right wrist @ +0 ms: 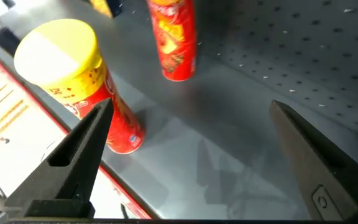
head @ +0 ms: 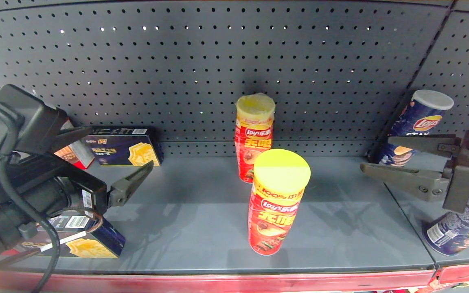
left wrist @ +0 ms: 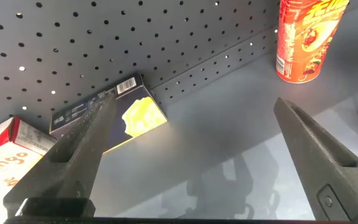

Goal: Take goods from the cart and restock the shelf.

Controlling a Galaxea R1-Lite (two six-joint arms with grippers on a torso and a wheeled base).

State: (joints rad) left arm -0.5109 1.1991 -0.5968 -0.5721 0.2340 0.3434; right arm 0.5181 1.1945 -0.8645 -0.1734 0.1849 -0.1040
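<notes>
Head view: shelf [head: 202,211] with pegboard back [head: 218,61]. Front red can [head: 277,211] stands upright mid-shelf near the front edge, rear red can [head: 254,134] upright behind it by the back wall. Left gripper [head: 121,145] hangs over the shelf's left side, fingers apart, empty. Right gripper [head: 376,152] sits at the right edge, fingers apart, empty. Dark box [head: 124,146] at rear left, second box [head: 84,244] at the front-left corner. Two blue cans [head: 417,118] on the neighbouring shelf section.

Left wrist view: left gripper [left wrist: 194,106] spread wide, dark box [left wrist: 135,115] and rear red can [left wrist: 303,40] beyond it.

Right wrist view: right gripper [right wrist: 191,107] spread wide, front red can [right wrist: 79,81] close to one finger, not touching.
</notes>
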